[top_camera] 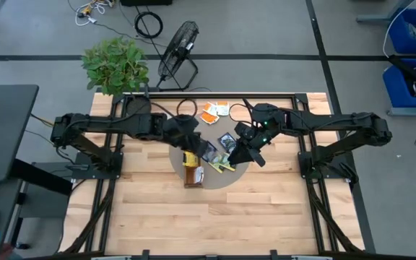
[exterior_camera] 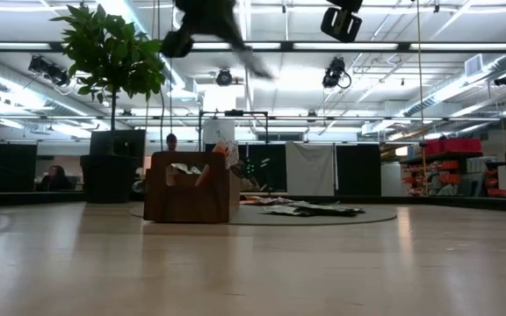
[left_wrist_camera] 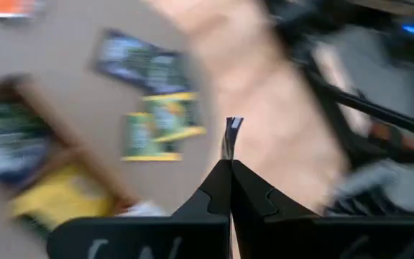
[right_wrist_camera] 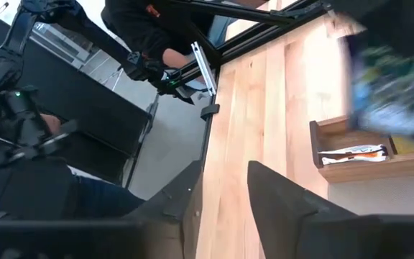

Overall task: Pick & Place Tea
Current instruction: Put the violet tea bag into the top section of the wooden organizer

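My left gripper (left_wrist_camera: 230, 164) is shut on a dark tea sachet (left_wrist_camera: 231, 135), seen edge-on, high above the brown wooden tray (top_camera: 192, 172). The tray stands on a round grey mat (top_camera: 226, 180) and holds several sachets (exterior_camera: 202, 171) standing up. My right gripper (right_wrist_camera: 221, 188) is open and empty, above the mat's right part (top_camera: 257, 157). Yellow-green sachets (left_wrist_camera: 157, 126) and a dark one (top_camera: 227, 139) lie flat on the mat. Orange-and-white sachets (top_camera: 212, 112) lie at the far side. My left gripper pinches the dark sachet between its two shut fingers. One edge of the sachet (left_wrist_camera: 230, 147) sticks out past the fingertips. The sachet is lifted clear of the mat and the tray; in the low view it shows as a blurred streak (exterior_camera: 255, 61) slanting down from the gripper.
A potted plant (top_camera: 115, 65) stands at the table's far left corner, and a fan (top_camera: 178, 50) is behind the table. The near half of the wooden table (top_camera: 215, 224) is bare. People sit in the room beyond (exterior_camera: 55, 178).
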### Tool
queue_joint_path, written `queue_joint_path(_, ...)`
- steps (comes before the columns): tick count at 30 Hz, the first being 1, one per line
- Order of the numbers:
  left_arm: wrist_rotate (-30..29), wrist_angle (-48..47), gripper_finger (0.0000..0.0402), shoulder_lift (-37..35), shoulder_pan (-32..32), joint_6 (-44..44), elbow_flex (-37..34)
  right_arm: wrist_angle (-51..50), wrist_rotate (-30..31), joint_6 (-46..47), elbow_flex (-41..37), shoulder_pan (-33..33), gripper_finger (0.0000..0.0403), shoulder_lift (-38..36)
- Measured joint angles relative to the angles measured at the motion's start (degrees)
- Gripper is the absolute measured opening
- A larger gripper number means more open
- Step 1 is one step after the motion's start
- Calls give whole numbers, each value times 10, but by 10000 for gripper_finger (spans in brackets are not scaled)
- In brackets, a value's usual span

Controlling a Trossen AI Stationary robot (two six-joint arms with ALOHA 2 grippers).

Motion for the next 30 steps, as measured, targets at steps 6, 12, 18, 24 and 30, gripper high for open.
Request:
queue_joint_path(6,-168,-117,1,0,-1,-121,0,0,14,0,0,0,123,0)
queue_joint_path(12,-264,-121,1,13,-12,-198,0,0,36,0,0,0,123,0)
queue_joint_path(18,-278,-125,1,73,-23,-238,0,2,42,0,0,0,123,0)
queue_joint_path(24,-286,-147,1,116,-17,-276,0,6,42,9,0,0,123,0)
queue_joint_path(30,-318,-162,1,141,-14,-317,0,13,43,11,0,0,123,0)
